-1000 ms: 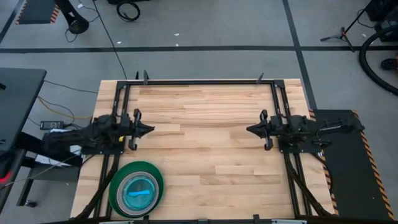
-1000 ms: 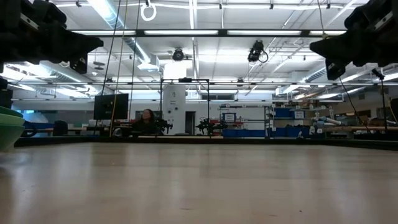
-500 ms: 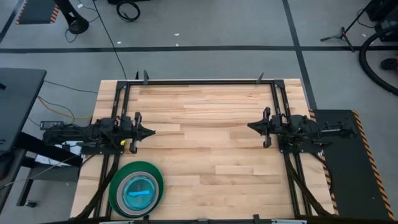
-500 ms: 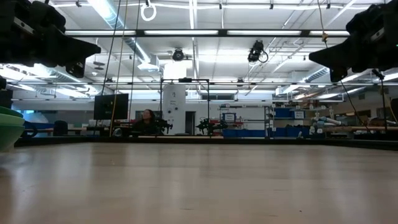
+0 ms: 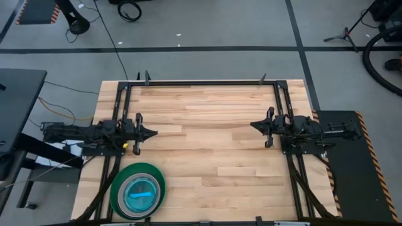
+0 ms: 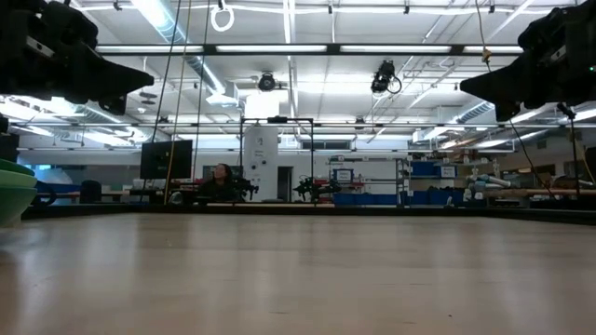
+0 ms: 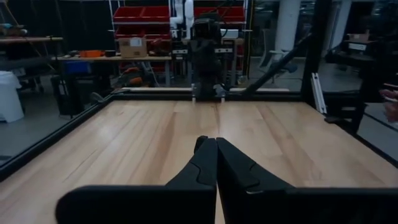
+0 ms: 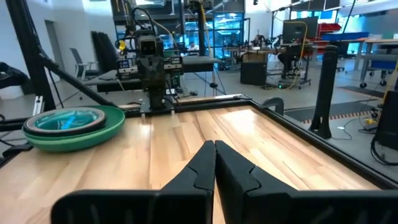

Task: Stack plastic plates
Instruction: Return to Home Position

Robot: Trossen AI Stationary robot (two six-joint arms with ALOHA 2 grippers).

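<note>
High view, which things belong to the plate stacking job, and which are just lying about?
Job: stack of plastic plates, left gripper, right gripper, both shut.
Lying about: coiled cable, tripod, both on the floor.

Overhead looks straight down on the pale wooden counter (image 5: 207,125); low skims it; cameras behind left claw (image 7: 216,140) and right claw (image 8: 214,144) face each other.
</note>
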